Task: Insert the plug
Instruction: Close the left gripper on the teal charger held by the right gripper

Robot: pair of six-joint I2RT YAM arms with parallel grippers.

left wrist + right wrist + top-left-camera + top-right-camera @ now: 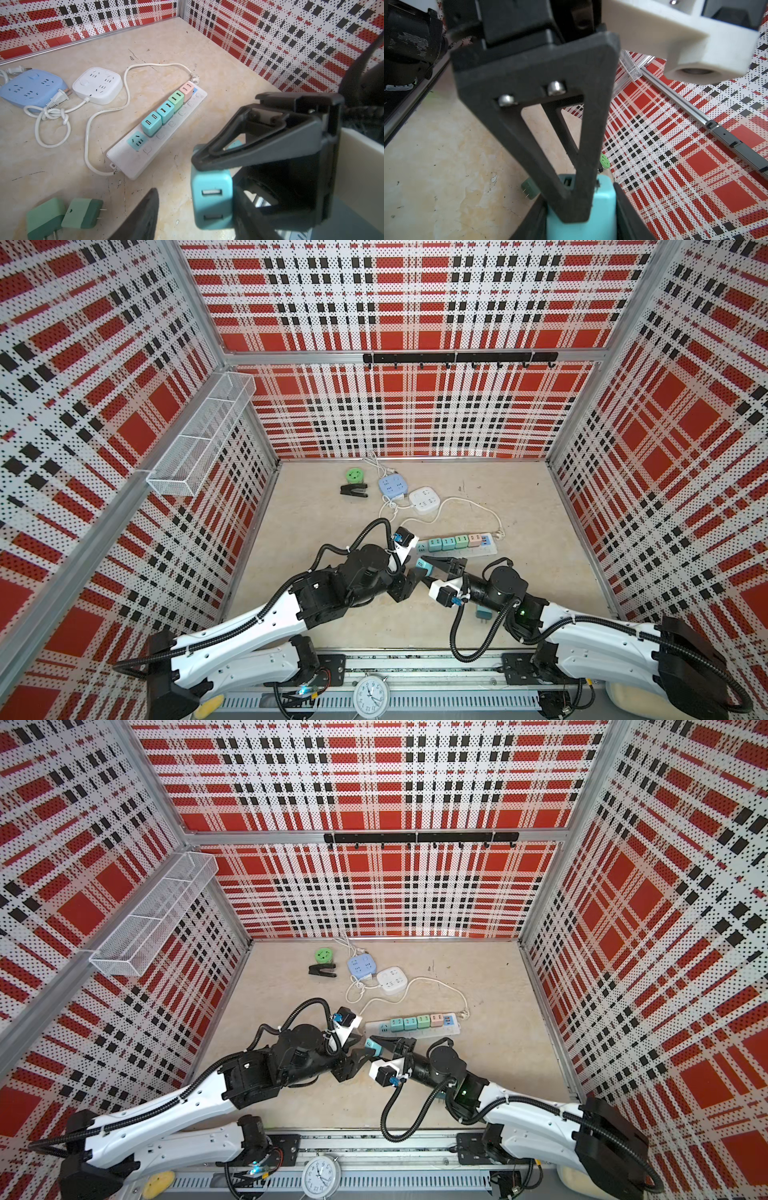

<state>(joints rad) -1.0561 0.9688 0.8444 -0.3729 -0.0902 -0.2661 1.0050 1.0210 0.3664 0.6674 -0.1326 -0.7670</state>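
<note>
arms (270, 614) reach inward, right pincer (430, 565) pinching teal plug (212, 199), left pincer (197, 193) spread around it.

i see my left gripper (578, 207) filling the frame, jaws spread around the turquoise charger plug (604, 209), usb slot showing through the triangular cutout. the right gripper (581, 232) has a dark jaw just beside each side of it. beyond, a green plug (529, 189) lies on the beige worktop (436, 166) before the red plaid wall (695, 166).
</note>
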